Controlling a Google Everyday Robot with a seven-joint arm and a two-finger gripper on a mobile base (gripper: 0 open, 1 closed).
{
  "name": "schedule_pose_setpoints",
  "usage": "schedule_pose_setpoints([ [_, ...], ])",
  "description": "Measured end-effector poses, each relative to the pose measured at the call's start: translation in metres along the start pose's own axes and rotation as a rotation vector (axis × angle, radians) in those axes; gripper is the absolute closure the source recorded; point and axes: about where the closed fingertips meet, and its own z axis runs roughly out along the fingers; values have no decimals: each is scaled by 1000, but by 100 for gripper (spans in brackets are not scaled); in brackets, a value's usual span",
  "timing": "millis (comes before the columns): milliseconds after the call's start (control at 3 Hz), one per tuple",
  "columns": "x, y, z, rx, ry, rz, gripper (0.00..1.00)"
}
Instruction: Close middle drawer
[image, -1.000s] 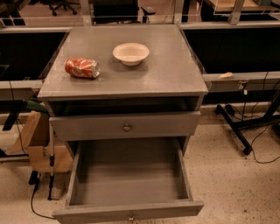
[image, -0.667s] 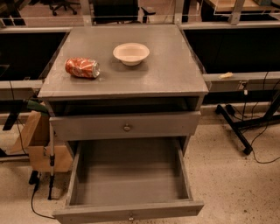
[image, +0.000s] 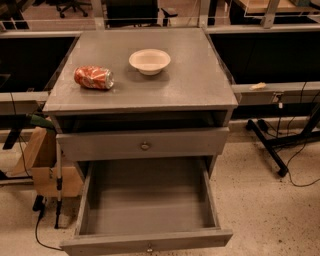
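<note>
The middle drawer (image: 147, 205) of the grey cabinet is pulled far out toward me. Its long, deep box is empty inside. Its low front panel (image: 100, 244) lies at the bottom edge of the view, with a small round knob (image: 149, 248) at its centre. Above it, the taller drawer front (image: 100, 145) with a bigger brass knob (image: 145, 146) stands slightly out from the cabinet, with a dark gap over it. The gripper and arm are not in view.
On the cabinet top (image: 200, 85) lie a crushed red can (image: 94, 77) on its side and a white bowl (image: 149, 61). A cardboard box (image: 42, 160) and a cable stand at the cabinet's left. A black stand leg (image: 267, 142) and cables lie on the floor at right.
</note>
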Motion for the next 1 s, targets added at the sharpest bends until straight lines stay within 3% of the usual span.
schedule_pose_setpoints([
  [333,-14,1,21,12,-19,42,85],
  [667,-38,5,37,41,-64,58,100],
  [1000,-71,20,62,53,-134,63,100],
])
